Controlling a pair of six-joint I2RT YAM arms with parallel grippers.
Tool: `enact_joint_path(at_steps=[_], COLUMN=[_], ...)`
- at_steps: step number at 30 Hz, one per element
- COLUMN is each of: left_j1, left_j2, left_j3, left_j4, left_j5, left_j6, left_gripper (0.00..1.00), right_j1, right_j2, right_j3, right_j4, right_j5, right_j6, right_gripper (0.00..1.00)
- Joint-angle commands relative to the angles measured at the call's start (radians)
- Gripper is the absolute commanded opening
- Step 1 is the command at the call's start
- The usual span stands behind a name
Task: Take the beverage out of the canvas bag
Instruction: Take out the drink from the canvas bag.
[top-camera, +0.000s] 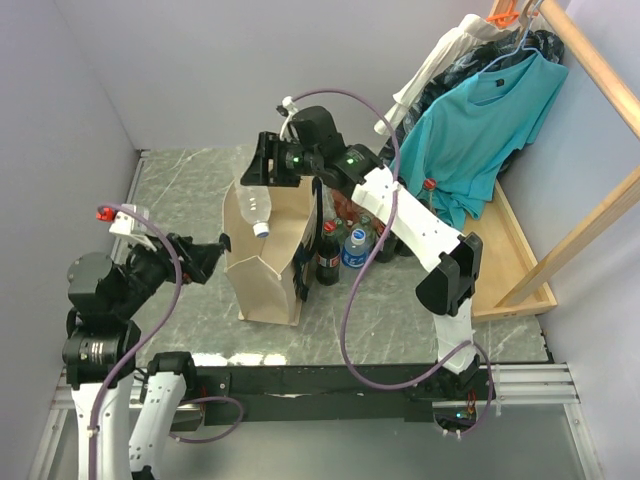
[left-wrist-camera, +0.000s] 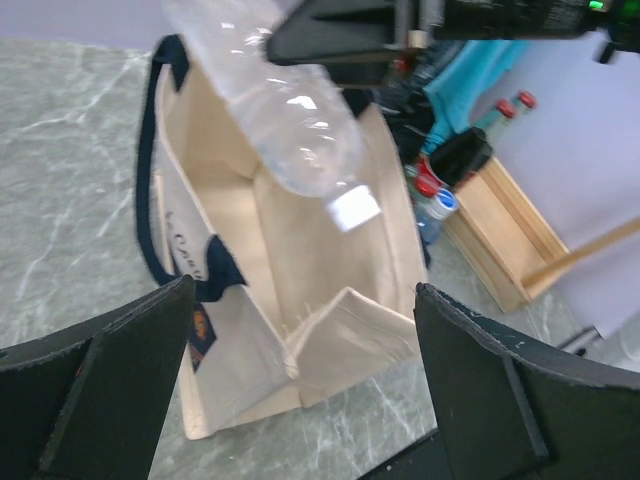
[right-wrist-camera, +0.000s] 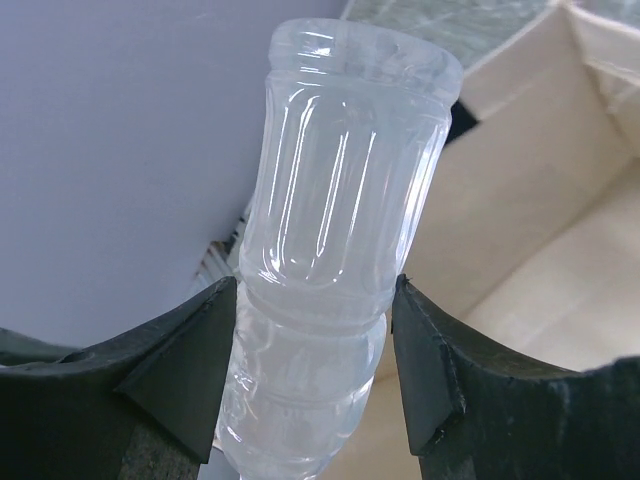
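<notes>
Clear plastic bottle (top-camera: 256, 205) is held cap-down over the open mouth of the canvas bag (top-camera: 268, 290), gripped between the right fingers (right-wrist-camera: 180, 360). The left fingers (left-wrist-camera: 110, 390) are spread wide, holding nothing, just beside the bag.

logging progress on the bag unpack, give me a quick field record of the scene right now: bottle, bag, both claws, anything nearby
beverage: clear plastic bottle, tilted, white cap pointing down
held by: right claw, shut around the bottle's body
bottle position: over the open top of the canvas bag, cap about at rim level
bag: upright, open, navy handles
left claw: open, empty, facing the bag
nearby: other bottles standing on the bag's right; teal shirt hanging on a rack
</notes>
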Motion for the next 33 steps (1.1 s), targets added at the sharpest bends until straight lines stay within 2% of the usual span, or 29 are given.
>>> enact_joint_path(at_steps=[1, 5, 10, 16, 22, 33], left_j1=[-0.024, -0.03, -0.03, -0.03, -0.03, -0.042], left_j2=[-0.021, -0.015, 0.009, 0.089, 0.19, 0.249], left_j3=[-0.011, -0.014, -0.021, 0.079, 0.13, 0.016], left_j4=[0.024, 0.044, 0.111, 0.013, -0.053, 0.105], left_j5=[0.068, 0.097, 0.171, 0.155, 0.151, 0.223], left_j6=[0.008, 0.019, -0.084, -0.2, -0.222, -0.293], left_gripper=[0.96, 0.96, 0.96, 0.96, 0.96, 0.99], right_j1=[0.029, 0.038, 0.043, 0.047, 0.058, 0.061], right_j2=[-0.082, -0.082, -0.105, -0.115, -0.118, -0.102], right_j3=[0.01, 0.017, -0.019, -0.053, -0.059, 0.023], right_j4=[0.192, 0.191, 0.229, 0.27, 0.303, 0.306], right_j5=[-0.03, -0.029, -0.01, 0.002, 0.022, 0.091], right_j6=[0.066, 0.05, 0.036, 0.024, 0.016, -0.002], right_gripper=[0.0, 0.0, 0.0, 0.0, 0.0, 0.0])
